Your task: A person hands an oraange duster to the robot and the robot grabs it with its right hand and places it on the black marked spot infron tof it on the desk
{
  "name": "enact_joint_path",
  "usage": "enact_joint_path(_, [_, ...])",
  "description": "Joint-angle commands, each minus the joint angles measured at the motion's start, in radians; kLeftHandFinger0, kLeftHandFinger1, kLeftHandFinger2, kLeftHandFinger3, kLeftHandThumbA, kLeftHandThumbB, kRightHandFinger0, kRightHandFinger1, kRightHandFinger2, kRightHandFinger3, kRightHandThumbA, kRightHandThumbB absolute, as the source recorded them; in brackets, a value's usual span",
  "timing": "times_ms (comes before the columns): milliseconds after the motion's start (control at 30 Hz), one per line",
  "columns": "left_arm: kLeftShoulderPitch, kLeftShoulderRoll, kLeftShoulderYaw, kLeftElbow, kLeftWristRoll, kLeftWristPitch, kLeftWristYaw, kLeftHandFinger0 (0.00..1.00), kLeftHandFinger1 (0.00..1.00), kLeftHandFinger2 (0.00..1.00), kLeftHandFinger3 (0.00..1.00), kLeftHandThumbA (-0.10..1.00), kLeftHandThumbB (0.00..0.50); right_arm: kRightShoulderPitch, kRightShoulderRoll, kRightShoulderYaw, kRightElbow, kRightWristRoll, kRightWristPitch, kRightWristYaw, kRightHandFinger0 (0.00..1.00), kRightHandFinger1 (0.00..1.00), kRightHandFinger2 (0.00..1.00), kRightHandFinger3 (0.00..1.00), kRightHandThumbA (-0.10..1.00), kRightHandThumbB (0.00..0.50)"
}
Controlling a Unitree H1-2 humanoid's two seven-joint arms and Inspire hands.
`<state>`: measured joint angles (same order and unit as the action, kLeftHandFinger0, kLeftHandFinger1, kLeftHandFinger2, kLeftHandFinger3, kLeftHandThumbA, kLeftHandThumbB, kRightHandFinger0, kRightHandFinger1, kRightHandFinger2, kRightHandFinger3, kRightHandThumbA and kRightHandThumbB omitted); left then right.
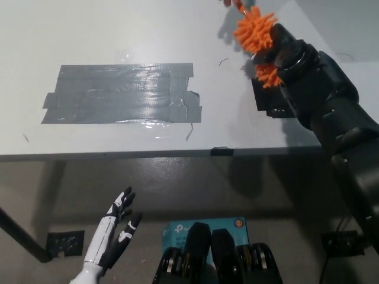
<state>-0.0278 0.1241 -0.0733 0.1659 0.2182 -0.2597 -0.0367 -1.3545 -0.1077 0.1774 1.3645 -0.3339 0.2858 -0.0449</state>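
Note:
An orange duster [256,34] with many soft spikes hangs over the far right of the white desk [118,35]. My black right hand [283,54] is closed around its lower part. A person's fingers [231,3] still pinch its handle at the picture's top edge. A patch of grey glossy tape strips lies on the desk's left-middle, well left of the duster. My white left hand [111,238] rests low at the lower left, below the desk edge, fingers spread and holding nothing.
The desk's front edge [154,154] runs across the middle of the picture. A teal box [204,231] lies on the floor below. A dark desk leg [21,236] slants at the lower left.

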Motion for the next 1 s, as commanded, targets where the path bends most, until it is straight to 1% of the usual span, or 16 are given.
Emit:
enact_joint_path(0, [-0.030, 0.016, -0.004, -0.012, 0.004, -0.011, -0.002, 0.94, 1.00, 1.00, 1.00, 0.89, 0.154, -0.103, -0.031, -0.028, -0.093, 0.039, -0.081, -0.038, 0.16, 0.58, 0.91, 0.99, -0.10, 0.189])
enact_joint_path(100, [-0.032, 0.016, -0.004, -0.008, 0.005, -0.008, 0.000, 0.91, 1.00, 1.00, 1.00, 0.88, 0.146, -0.113, -0.044, -0.033, -0.146, 0.039, -0.057, -0.025, 0.16, 0.59, 0.89, 1.00, -0.10, 0.202])
enact_joint_path(133, [-0.032, 0.017, -0.004, -0.008, 0.006, -0.007, 0.001, 0.91, 1.00, 1.00, 1.00, 0.88, 0.146, -0.111, -0.051, -0.033, -0.168, 0.038, -0.049, -0.020, 0.16, 0.59, 0.89, 1.00, -0.10, 0.192])
enact_joint_path(200, [-0.031, 0.017, -0.004, -0.009, 0.009, -0.006, 0.001, 0.91, 1.00, 1.00, 1.00, 0.89, 0.144, -0.099, -0.066, -0.042, -0.207, 0.043, -0.039, -0.015, 0.15, 0.61, 0.93, 1.00, -0.10, 0.181])
enact_joint_path(300, [-0.031, 0.018, -0.004, -0.005, 0.008, -0.009, 0.002, 0.91, 1.00, 1.00, 1.00, 0.89, 0.145, -0.083, -0.084, -0.052, -0.228, 0.050, -0.032, -0.008, 0.17, 0.67, 1.00, 1.00, -0.10, 0.176])
enact_joint_path(400, [-0.033, 0.021, -0.003, -0.002, 0.004, -0.010, -0.002, 0.91, 1.00, 1.00, 1.00, 0.89, 0.146, -0.060, -0.106, -0.056, -0.265, 0.046, -0.016, -0.004, 0.23, 0.74, 1.00, 1.00, -0.10, 0.169])
enact_joint_path(467, [-0.041, 0.024, -0.001, 0.005, 0.005, -0.015, 0.001, 0.90, 1.00, 1.00, 1.00, 0.89, 0.152, -0.052, -0.122, -0.055, -0.263, 0.046, -0.023, 0.004, 0.20, 0.70, 1.00, 1.00, -0.10, 0.181])
enact_joint_path(500, [-0.042, 0.025, -0.001, 0.006, 0.006, -0.016, 0.001, 0.90, 1.00, 1.00, 1.00, 0.89, 0.152, -0.050, -0.125, -0.054, -0.262, 0.045, -0.023, 0.006, 0.20, 0.70, 1.00, 1.00, -0.10, 0.181])
enact_joint_path(533, [-0.043, 0.027, -0.001, 0.001, 0.009, -0.010, 0.000, 0.90, 1.00, 1.00, 1.00, 0.91, 0.153, -0.037, -0.134, -0.052, -0.257, 0.043, -0.019, 0.004, 0.16, 0.64, 0.92, 1.00, -0.10, 0.195])
enact_joint_path(567, [-0.044, 0.028, -0.001, -0.002, 0.009, -0.006, 0.000, 0.90, 1.00, 1.00, 1.00, 0.91, 0.154, -0.032, -0.137, -0.051, -0.254, 0.042, -0.017, 0.001, 0.15, 0.62, 0.91, 1.00, -0.10, 0.205])
enact_joint_path(600, [-0.046, 0.030, 0.000, -0.002, 0.006, -0.003, -0.002, 0.90, 1.00, 1.00, 1.00, 0.90, 0.145, -0.018, -0.143, -0.047, -0.246, 0.040, -0.017, 0.003, 0.12, 0.57, 0.89, 0.99, -0.10, 0.183])
enact_joint_path(667, [-0.046, 0.030, -0.001, 0.000, 0.008, -0.005, 0.000, 0.90, 1.00, 1.00, 1.00, 0.90, 0.141, 0.015, -0.149, -0.047, -0.258, 0.046, -0.023, 0.012, 0.08, 0.55, 0.88, 0.99, -0.10, 0.183])
enact_joint_path(700, [-0.048, 0.029, -0.002, 0.001, 0.006, -0.003, -0.001, 0.90, 1.00, 1.00, 1.00, 0.89, 0.143, 0.036, -0.150, -0.055, -0.263, 0.057, -0.023, 0.015, 0.07, 0.58, 0.92, 1.00, -0.10, 0.176])
enact_joint_path(767, [-0.049, 0.030, -0.001, 0.001, 0.001, 0.002, -0.002, 0.90, 1.00, 1.00, 1.00, 0.89, 0.143, 0.060, -0.148, -0.062, -0.260, 0.068, -0.025, 0.017, 0.09, 0.60, 0.96, 1.00, -0.10, 0.163])
enact_joint_path(933, [-0.057, 0.034, 0.001, 0.003, 0.002, 0.001, -0.002, 0.89, 1.00, 1.00, 1.00, 0.88, 0.142, 0.100, -0.141, -0.066, -0.227, 0.078, -0.060, 0.004, 0.13, 0.64, 0.98, 1.00, -0.10, 0.166])
enact_joint_path(967, [-0.059, 0.033, 0.001, 0.004, 0.003, 0.001, -0.001, 0.89, 1.00, 1.00, 1.00, 0.88, 0.142, 0.103, -0.139, -0.068, -0.220, 0.082, -0.064, 0.003, 0.14, 0.66, 1.00, 1.00, -0.10, 0.165])
